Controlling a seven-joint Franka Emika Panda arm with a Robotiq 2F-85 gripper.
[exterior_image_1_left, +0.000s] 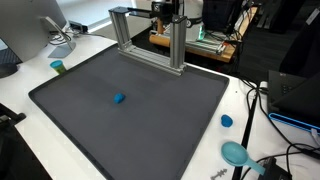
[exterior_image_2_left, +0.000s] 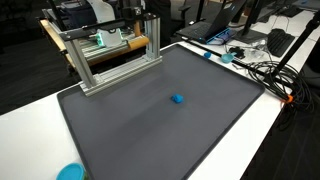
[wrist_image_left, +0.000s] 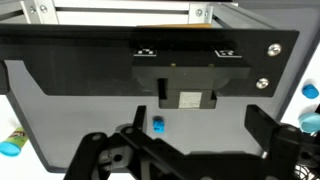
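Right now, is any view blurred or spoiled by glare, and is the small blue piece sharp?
In both exterior views: even light, no glare on the dark mat, blue piece small but distinct. In the wrist view: the open gripper is dark and soft near the lens, the piece readable.

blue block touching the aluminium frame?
No, the blue block lies by itself out on the grey mat, with bare mat between it and the aluminium frame.
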